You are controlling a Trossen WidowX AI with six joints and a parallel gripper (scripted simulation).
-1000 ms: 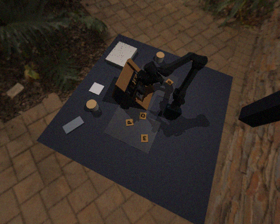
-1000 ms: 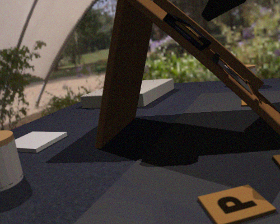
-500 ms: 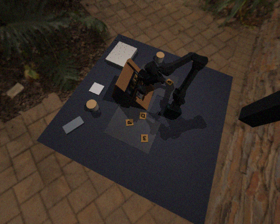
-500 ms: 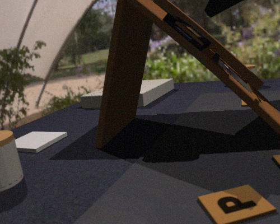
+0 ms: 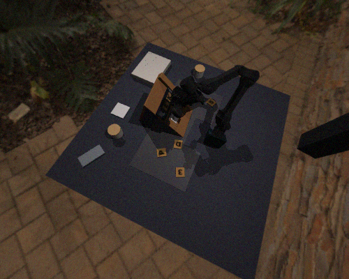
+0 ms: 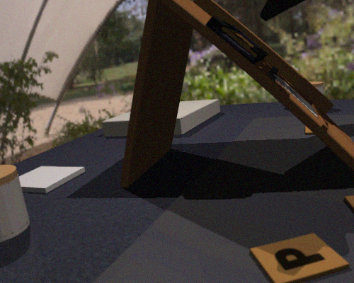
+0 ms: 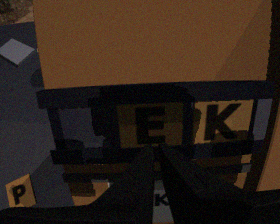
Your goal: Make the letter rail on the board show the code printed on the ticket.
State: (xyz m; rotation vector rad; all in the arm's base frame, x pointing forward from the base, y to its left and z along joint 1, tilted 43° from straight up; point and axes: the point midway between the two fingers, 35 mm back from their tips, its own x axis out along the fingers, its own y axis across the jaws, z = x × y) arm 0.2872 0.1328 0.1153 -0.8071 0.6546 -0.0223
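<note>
- Looking at the gripper (image 5: 172,106) (image 6: 265,15) (image 7: 155,150): basically closed, tips together, nothing pinched between them.
- In the wrist view, E tile (image 7: 151,120) in the rail (image 7: 160,90), straight up at 12 o'clock from the tips; K tile (image 7: 225,120) also railed, at 3 o'clock from E.
- Ticket (image 5: 174,119) (image 7: 161,201) partly blocked; can only make out K up close.
- From the board (image 5: 153,99) (image 6: 156,78) up top, P tile (image 5: 161,152) (image 6: 299,256) (image 7: 20,190) flat on the counter (image 5: 227,206) around 6 o'clock.
- D tile (image 5: 178,144) near P, at 2 o'clock.
</note>
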